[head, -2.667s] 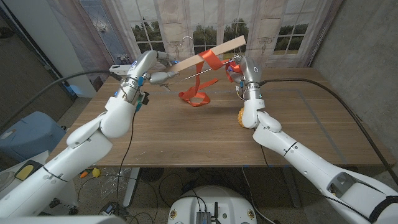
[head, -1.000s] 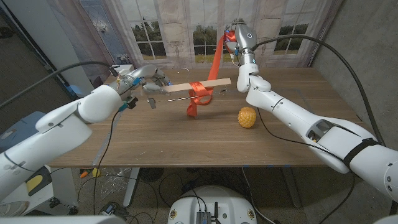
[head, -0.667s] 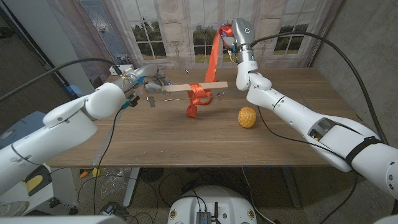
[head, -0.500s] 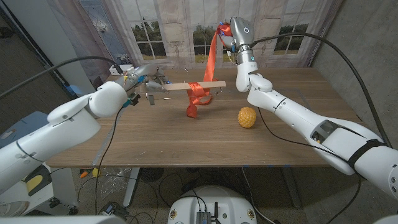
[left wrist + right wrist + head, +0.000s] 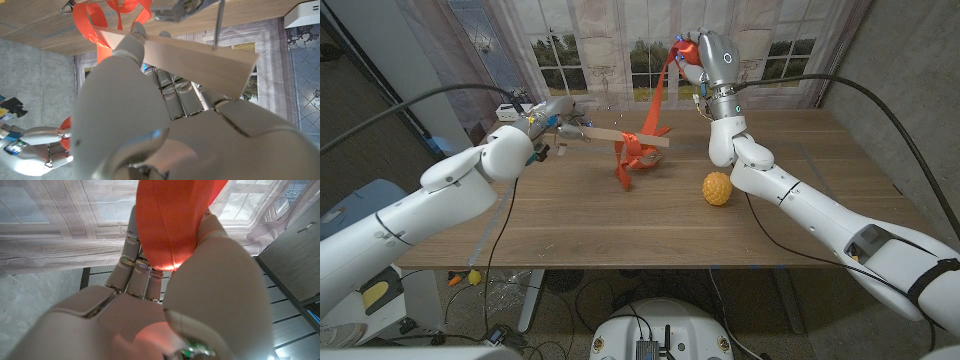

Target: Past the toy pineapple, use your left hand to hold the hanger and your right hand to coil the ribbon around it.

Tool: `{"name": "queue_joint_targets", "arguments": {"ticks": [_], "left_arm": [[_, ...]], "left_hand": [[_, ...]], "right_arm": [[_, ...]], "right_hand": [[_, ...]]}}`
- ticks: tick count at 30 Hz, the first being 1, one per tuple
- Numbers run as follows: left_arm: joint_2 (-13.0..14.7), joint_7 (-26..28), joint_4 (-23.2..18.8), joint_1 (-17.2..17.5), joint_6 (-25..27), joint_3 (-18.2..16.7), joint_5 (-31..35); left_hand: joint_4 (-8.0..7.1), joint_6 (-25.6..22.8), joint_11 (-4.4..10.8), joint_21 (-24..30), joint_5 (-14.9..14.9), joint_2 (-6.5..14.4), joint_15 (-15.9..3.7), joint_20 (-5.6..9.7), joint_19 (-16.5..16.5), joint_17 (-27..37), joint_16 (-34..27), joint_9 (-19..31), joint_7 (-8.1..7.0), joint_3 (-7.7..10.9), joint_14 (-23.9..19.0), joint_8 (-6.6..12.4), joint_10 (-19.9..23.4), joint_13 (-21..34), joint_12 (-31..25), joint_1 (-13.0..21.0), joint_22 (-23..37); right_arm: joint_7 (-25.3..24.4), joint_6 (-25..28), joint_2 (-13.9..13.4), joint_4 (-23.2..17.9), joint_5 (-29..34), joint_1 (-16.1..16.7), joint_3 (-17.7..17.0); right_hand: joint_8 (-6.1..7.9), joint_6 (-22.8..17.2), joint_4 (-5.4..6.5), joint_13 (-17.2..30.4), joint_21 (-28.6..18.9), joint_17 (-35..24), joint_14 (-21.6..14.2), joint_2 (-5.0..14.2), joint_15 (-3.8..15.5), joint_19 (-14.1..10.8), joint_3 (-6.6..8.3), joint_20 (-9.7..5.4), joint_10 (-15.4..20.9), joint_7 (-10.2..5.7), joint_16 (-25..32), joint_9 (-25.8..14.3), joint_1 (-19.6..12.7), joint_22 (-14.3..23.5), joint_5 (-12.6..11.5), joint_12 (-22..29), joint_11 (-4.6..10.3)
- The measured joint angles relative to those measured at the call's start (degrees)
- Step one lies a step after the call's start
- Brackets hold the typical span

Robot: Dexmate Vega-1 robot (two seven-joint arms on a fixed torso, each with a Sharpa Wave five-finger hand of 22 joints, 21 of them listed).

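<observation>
In the upper left of the head view, the wooden hanger (image 5: 615, 137) is gripped at its end by the fingers of the left hand (image 5: 558, 118) and held above the surface (image 5: 620, 220). The orange ribbon (image 5: 638, 140) is seen coiled around the bar at the upper centre, with a loop hanging beneath it. A taut strand is drawn up to the right hand (image 5: 698, 52) at the top centre, where it is pinched between the fingers (image 5: 150, 275). The toy pineapple (image 5: 718, 188) is seen resting on the surface right of centre, well apart from the hanger.
</observation>
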State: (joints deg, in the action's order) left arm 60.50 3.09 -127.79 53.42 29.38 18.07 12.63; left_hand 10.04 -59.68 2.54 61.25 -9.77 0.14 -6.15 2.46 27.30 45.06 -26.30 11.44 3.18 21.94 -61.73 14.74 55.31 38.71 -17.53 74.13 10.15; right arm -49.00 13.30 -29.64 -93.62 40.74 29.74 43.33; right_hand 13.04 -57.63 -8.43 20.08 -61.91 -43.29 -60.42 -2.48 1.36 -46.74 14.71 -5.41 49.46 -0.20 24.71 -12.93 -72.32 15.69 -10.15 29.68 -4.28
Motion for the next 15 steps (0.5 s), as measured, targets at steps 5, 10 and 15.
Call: {"name": "queue_joint_targets", "arguments": {"ticks": [5, 10, 15], "left_arm": [[-1.07, 0.58, 1.8, -2.14, -0.22, 2.11, 0.77], [-2.01, 1.1, 3.46, -3.83, -1.27, 3.76, 1.61], [-3.11, 2.31, 5.27, -5.21, -3.05, 5.02, 2.67]], "left_hand": [[0.0, -0.01, 0.0, 0.0, 0.1, 0.0, 0.0, 0.0, 0.0, 0.0, 0.35, 0.0, -0.01, 0.0, 0.0, -0.01, 0.0, 0.0, 0.0, 0.0, 0.0], [0.0, -0.01, 0.0, 0.21, 0.11, 0.0, 0.0, 0.0, 0.0, 0.07, 0.36, 0.0, -0.01, 0.0, -0.01, -0.04, 0.01, -0.01, 0.0, 0.0, 0.0], [0.0, -0.08, 0.0, 0.21, 0.15, 0.0, 0.0, 0.11, -0.1, 0.22, 0.39, 0.0, -0.08, 0.0, -0.01, -0.22, 0.01, 0.0, 0.37, 0.0, 0.0]], "right_arm": [[-1.77, -0.17, -1.85, -5.32, 1.51, 4.68, -2.72], [-3.95, 0.11, -3.06, -9.44, 3.5, 8.87, -5.09], [-5.03, 0.32, -3.75, -12.89, 4.42, 12.93, -7.35]], "right_hand": [[0.0, 0.0, 0.0, 0.0, -0.43, -0.16, 0.0, 0.0, 0.0, 0.0, 0.0, 0.0, 0.11, 0.01, -0.09, 0.01, 0.0, -0.28, 0.0, 0.0, -0.1], [-0.01, -0.01, -0.01, 0.0, -0.44, -0.17, -0.01, 0.0, 0.0, -0.01, -0.01, 0.01, 0.3, 0.01, -0.33, 0.02, 0.0, -0.45, 0.01, -0.01, 0.09], [-0.06, -0.21, -0.04, 0.0, -0.88, -0.26, -0.1, 0.0, 0.09, 0.11, -0.04, -0.11, 0.3, 0.22, -0.49, 0.02, 0.0, -0.54, 0.01, -0.02, 0.1]]}}
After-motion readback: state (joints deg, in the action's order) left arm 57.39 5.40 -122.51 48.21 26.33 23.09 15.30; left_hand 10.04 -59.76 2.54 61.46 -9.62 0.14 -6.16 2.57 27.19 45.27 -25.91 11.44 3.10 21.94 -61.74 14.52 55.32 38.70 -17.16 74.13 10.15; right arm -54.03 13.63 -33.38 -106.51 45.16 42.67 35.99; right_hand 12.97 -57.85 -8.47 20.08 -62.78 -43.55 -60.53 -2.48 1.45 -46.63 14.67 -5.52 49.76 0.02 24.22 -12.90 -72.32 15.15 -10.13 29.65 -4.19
